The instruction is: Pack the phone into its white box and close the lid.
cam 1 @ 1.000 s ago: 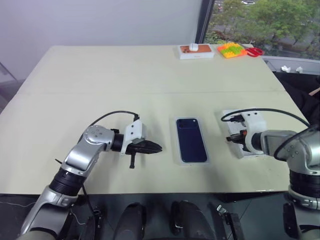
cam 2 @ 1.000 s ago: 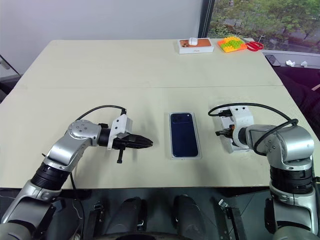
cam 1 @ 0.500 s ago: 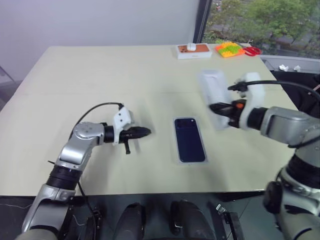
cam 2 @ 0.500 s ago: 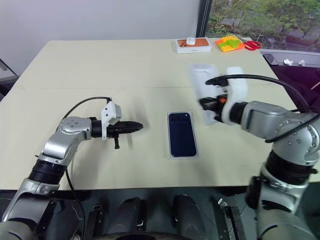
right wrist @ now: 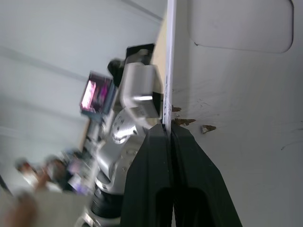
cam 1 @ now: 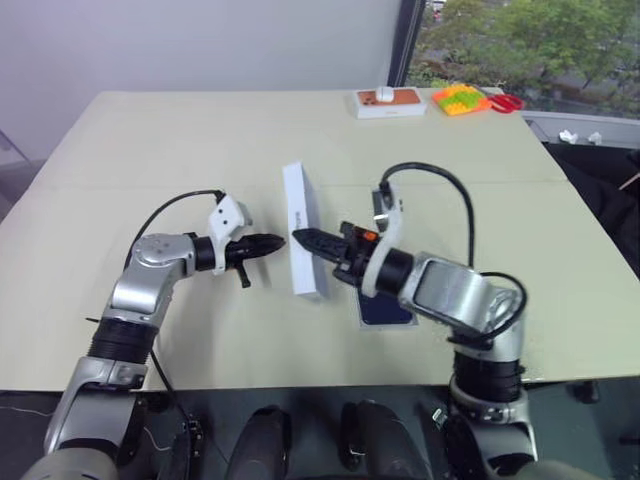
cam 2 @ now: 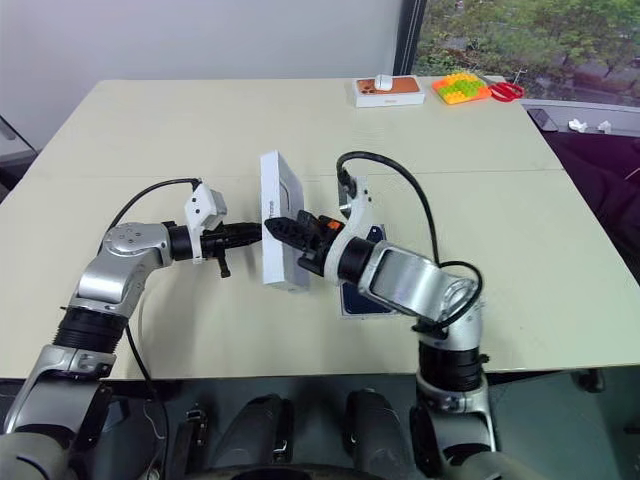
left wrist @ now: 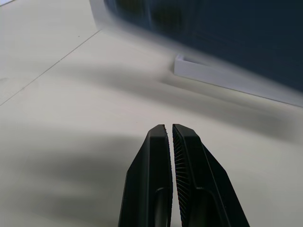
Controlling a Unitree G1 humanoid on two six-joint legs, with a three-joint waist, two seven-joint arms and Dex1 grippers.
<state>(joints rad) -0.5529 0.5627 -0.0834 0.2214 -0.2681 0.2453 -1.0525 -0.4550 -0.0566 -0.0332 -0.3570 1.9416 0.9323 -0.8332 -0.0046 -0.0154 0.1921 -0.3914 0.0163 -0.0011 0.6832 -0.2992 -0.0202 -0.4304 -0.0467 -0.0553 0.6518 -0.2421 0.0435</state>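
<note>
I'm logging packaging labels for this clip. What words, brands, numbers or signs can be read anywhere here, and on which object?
Nothing here can be read with certainty.
The deep white cardboard lid, held on edge by the right gripper: small dark print on its side wall, too small to read.
The small orange-topped box at the table's far edge: faint mark on its front wall, illegible.
The slim dark navy phone: no visible text.

Deep white rectangular cardboard lid, raised on edge above the table, one wall pinched from the right. Slim dark navy-blue phone lies flat in the shallow white cardboard tray, to the lid's right, partly hidden.
</note>
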